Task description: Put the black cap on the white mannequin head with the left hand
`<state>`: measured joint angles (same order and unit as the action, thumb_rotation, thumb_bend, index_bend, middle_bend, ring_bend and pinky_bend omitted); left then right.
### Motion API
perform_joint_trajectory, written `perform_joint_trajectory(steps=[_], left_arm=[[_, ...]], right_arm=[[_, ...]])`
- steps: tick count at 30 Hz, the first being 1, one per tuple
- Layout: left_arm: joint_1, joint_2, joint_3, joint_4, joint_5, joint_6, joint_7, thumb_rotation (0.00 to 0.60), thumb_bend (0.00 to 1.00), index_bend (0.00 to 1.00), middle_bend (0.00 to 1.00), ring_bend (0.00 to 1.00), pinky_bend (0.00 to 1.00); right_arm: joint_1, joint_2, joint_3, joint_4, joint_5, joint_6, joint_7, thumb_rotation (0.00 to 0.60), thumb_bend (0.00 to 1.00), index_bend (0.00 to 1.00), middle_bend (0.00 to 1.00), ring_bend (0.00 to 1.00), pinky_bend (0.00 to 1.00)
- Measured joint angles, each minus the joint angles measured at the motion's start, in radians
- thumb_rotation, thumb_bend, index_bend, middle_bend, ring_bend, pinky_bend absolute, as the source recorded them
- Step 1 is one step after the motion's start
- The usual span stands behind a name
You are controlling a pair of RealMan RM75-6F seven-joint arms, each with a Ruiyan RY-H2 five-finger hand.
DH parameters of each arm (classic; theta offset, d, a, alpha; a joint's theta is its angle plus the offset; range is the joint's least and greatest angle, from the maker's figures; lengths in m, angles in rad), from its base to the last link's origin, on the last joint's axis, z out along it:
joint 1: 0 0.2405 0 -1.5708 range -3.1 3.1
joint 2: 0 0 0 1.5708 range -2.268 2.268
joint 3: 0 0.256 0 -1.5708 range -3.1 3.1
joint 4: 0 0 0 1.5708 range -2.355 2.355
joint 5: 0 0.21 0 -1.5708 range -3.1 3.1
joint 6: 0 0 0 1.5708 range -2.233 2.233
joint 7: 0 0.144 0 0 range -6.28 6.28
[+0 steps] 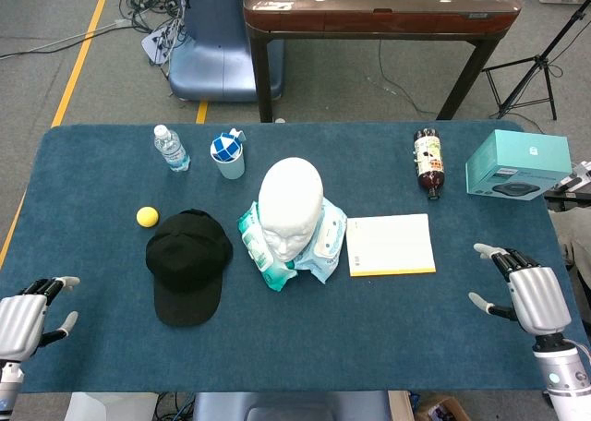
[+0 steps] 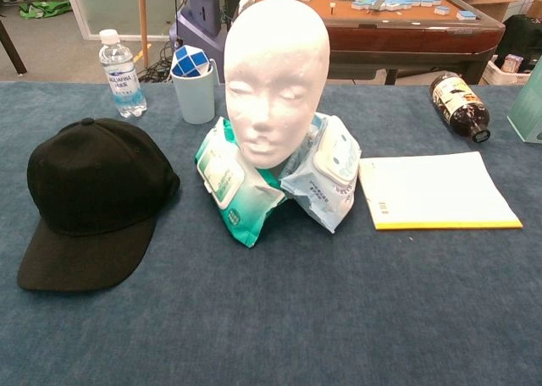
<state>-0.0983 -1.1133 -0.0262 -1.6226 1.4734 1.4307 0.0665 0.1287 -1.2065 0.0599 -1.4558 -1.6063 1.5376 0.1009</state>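
The black cap (image 1: 187, 264) (image 2: 91, 196) lies flat on the blue table, brim toward the front edge, left of the white mannequin head (image 1: 290, 208) (image 2: 276, 77). The head stands upright at the table's middle, facing the front, propped among wet-wipe packs. My left hand (image 1: 28, 319) hovers at the front left corner, well left of the cap, fingers apart and holding nothing. At the front right, my right hand (image 1: 526, 292) is also spread and empty. Neither hand shows in the chest view.
Wet-wipe packs (image 1: 268, 250) (image 2: 233, 183) surround the head's base. A yellow ball (image 1: 147, 216), a water bottle (image 1: 171, 148) (image 2: 121, 74) and a cup (image 1: 228, 155) (image 2: 195, 85) stand behind the cap. A yellow-edged notepad (image 1: 390, 245) (image 2: 436, 191), brown bottle (image 1: 428, 162) (image 2: 457, 105) and teal box (image 1: 517, 164) lie right.
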Motion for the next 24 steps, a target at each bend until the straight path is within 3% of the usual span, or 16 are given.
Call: perform_joint_trajectory(steps=[11,17,24], left_arm=[[0.0,-0.013,0.006,0.003,0.003,-0.003,-0.023,0.6,0.28,0.35,0.39,0.31,0.45],[0.001,-0.025,0.032,-0.009,0.097,0.022,-0.049,0.6,0.28,0.43,0.4,0.32,0.49],[-0.009,-0.101,0.051,-0.007,0.194,0.049,0.009,0.6,0.11,0.61,0.65,0.44,0.54]], right_arm=[[0.016,-0.001,-0.002,-0.008,-0.002,-0.026,-0.003,0.6,0.0,0.26,0.38,0.34,0.48],[0.021,0.001,-0.006,-0.014,-0.002,-0.039,-0.007,0.6,0.0,0.26,0.38,0.34,0.48],[0.025,0.013,-0.006,-0.02,-0.004,-0.039,0.012,0.6,0.0,0.26,0.38,0.34,0.48]])
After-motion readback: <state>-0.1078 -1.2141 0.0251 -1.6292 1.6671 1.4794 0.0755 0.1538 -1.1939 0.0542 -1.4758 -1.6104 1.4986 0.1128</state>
